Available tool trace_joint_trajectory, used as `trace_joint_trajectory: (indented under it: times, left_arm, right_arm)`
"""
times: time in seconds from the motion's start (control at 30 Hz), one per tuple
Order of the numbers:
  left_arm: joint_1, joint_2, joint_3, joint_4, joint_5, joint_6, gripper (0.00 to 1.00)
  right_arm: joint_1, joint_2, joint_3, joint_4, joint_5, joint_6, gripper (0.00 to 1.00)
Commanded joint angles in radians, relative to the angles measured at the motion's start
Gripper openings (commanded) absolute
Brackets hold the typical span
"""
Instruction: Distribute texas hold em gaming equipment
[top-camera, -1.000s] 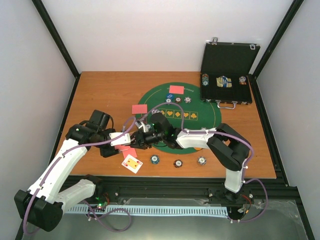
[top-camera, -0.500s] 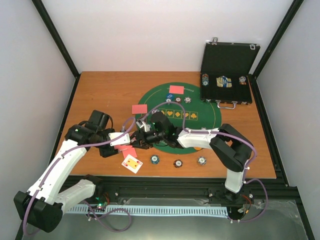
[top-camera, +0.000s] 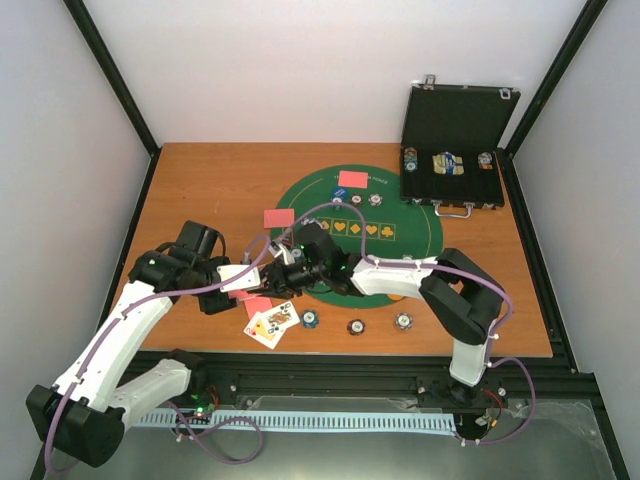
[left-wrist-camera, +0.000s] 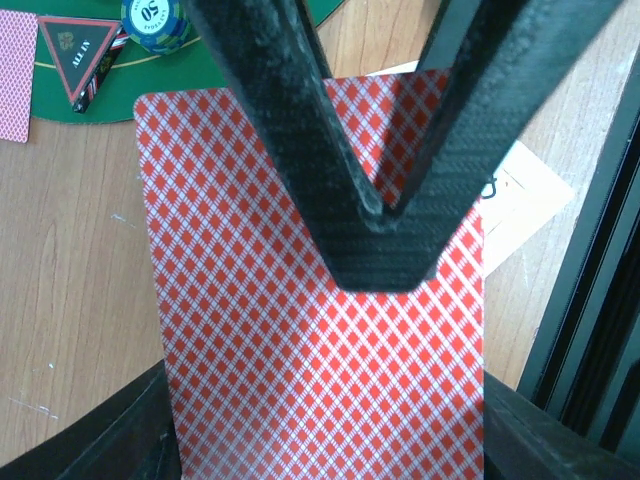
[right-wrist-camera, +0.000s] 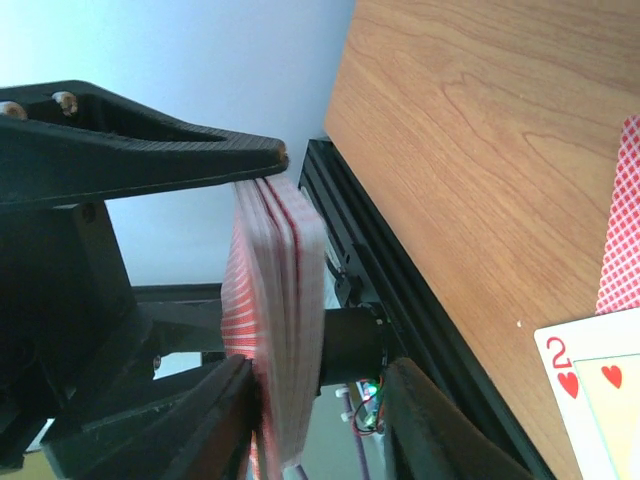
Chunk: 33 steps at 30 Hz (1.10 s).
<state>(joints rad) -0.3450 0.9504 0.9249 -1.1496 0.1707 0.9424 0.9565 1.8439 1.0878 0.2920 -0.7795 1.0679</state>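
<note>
Left gripper (left-wrist-camera: 385, 250) pinches the deck (left-wrist-camera: 300, 380) tight; right gripper (right-wrist-camera: 320, 405), jaws apart at its edge, may peel off too many.

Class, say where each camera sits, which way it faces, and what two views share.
Top external: above and behind, looking down on the table; left arm and right arm show.
Left wrist: on the left arm, faces along its fingers onto the deck.
Right wrist: looks sideways at the deck's edge; own fingers show.
Shared: both wrist views show the deck.
</note>
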Motion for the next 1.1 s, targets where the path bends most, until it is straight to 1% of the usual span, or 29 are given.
trace_joint_trajectory:
  times: [0.0,0.1,0.17,0.37,0.4,0.77,0.93,1.07]
  left_arm:
    - [0.0,-0.024,0.019,0.015,0.001,0.022,0.3]
    - [0.0,-0.024,0.018,0.014,0.003,0.02,0.3]
    - [0.0,-0.024,0.016,0.015,0.002,0.02,0.3]
    - [0.0,-0.028,0.011,0.016,-0.002,0.023,0.3]
    - [0.0,-0.028,0.011,0.017,-0.003,0.022,0.3]
    - [0.0,-0.028,-0.002,0.026,-0.014,0.022,0.3]
    - [0.0,-0.028,-0.003,0.021,-0.02,0.025,0.3]
    - [0.0,-0.029,-0.001,0.021,-0.016,0.022,0.3]
  right_arm:
    - [-0.025,-0.029,-0.019,-0.11,0.029,-0.056,0.34]
    - [-0.028,-0.037,-0.022,-0.116,0.03,-0.06,0.24]
    - [-0.028,-0.042,-0.018,-0.125,0.031,-0.065,0.22]
    - [-0.039,-0.065,-0.018,-0.166,0.037,-0.086,0.04]
    - [-0.044,-0.07,-0.018,-0.172,0.037,-0.089,0.03]
    - [-0.144,-0.139,-0.03,-0.262,0.011,-0.147,0.03]
    - [-0.265,-0.144,-0.001,-0.337,-0.028,-0.219,0.03]
    - [-0.364,-0.068,0.101,-0.416,-0.053,-0.296,0.03]
